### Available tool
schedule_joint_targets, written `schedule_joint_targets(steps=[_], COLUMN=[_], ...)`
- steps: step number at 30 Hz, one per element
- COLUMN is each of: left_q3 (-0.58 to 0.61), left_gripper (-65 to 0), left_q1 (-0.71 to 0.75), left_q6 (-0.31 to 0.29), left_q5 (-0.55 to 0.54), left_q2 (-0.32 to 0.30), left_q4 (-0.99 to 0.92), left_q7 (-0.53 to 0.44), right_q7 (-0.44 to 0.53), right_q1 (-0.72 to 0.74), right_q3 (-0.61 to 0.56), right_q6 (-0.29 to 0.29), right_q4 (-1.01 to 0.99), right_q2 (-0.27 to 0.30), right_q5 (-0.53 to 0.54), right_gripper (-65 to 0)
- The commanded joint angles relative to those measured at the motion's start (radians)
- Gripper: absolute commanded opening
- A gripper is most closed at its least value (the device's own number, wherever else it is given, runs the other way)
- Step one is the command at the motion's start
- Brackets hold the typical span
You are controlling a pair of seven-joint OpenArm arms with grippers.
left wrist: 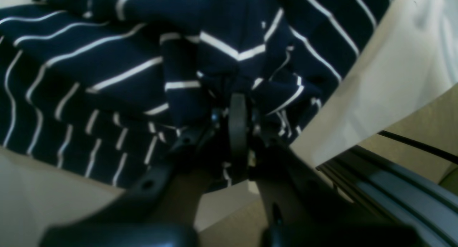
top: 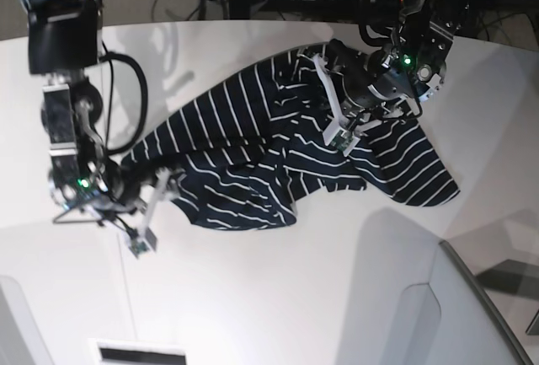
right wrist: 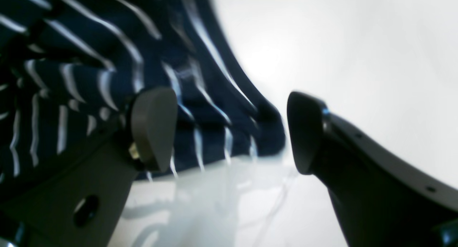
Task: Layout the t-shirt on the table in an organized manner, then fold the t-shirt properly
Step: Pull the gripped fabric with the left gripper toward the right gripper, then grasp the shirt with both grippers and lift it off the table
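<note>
Nearest me, the right gripper [top: 145, 232] sits low at the shirt's near-left corner, its jaws spread wide with nothing between them. In its own wrist view, one finger [right wrist: 154, 127] stands over the striped hem and the other over bare table [right wrist: 357, 43], so the cloth's edge lies just inside the gap without being pinched.

The t-shirt [top: 253, 163] is a rumpled heap across the middle of the table, folds lapping over one another, not yet spread flat. I'd say we are in the laying-out stage, with folding a good way off.

Farther back, the left gripper [top: 341, 129] is closed tight on a bunch of the fabric [left wrist: 229, 61] near the shirt's upper right, the cloth puckering around its tips.

Next, the right jaws need to settle over that hem and close on it; then the two arms can draw apart to pull the shirt smooth.

No brand, label or writing can be read anywhere.
</note>
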Motion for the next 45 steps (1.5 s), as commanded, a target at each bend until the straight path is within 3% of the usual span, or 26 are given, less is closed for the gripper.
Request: schedule_joint_targets(steps=[1,5,9,17,25,32,34,38,39,45], left_q3=[-0.005,-0.006,-0.006,-0.006,-0.006,-0.006,-0.006,-0.006,-0.006,-0.012], left_gripper=[-65.0,-65.0,-65.0,-65.0,-65.0,-65.0,-65.0,-65.0,-65.0,-65.0], left_q1=[-0.006,-0.012,-0.016,-0.016,-0.006,-0.009,-0.012,-0.016,-0.017,-0.031], left_q6=[0.000,0.000,0.000,0.000,0.000,0.000,0.000,0.000,0.000,0.000], left_q5=[0.000,0.000,0.000,0.000,0.000,0.000,0.000,0.000,0.000,0.000], left_q2=[-0.007,-0.004,-0.004,0.005,0.008,0.008,0.008,0.008,0.008,0.002], left_q4=[0.014,0.014,0.014,0.014,0.014,0.014,0.014,0.014,0.014,0.014], left_q7=[-0.008,-0.008,-0.008,-0.008,-0.008,-0.008,-0.008,-0.008,-0.008,-0.014], right_q7=[0.045,0.178,0.258,0.384,0.644,0.669,0.669,0.666,0.666,0.646], right_q1=[0.052,0.161,0.215,0.339,0.402,0.400,0.400,0.400,0.400,0.408], right_q3=[-0.013,-0.088,-0.178,-0.178,-0.180,-0.186,-0.187,-0.184,-0.183,-0.183], right_q6=[-0.002,0.004,0.005,0.005,-0.004,-0.004,-0.004,-0.004,-0.004,-0.004], right_q4=[-0.041,-0.276,-0.373,-0.609,-0.923,-0.966,-0.966,-0.965,-0.962,-0.942], right_q2=[0.005,-0.001,-0.021,-0.081,-0.121,-0.118,-0.118,-0.116,-0.116,-0.113], right_q5=[0.001,0.001,0.004,0.005,0.004,0.002,0.002,0.002,0.002,0.002], right_gripper=[-19.5,-19.5,-19.1,-18.8,-18.9,-20.6,-28.2,-61.7,-65.0,-65.0])
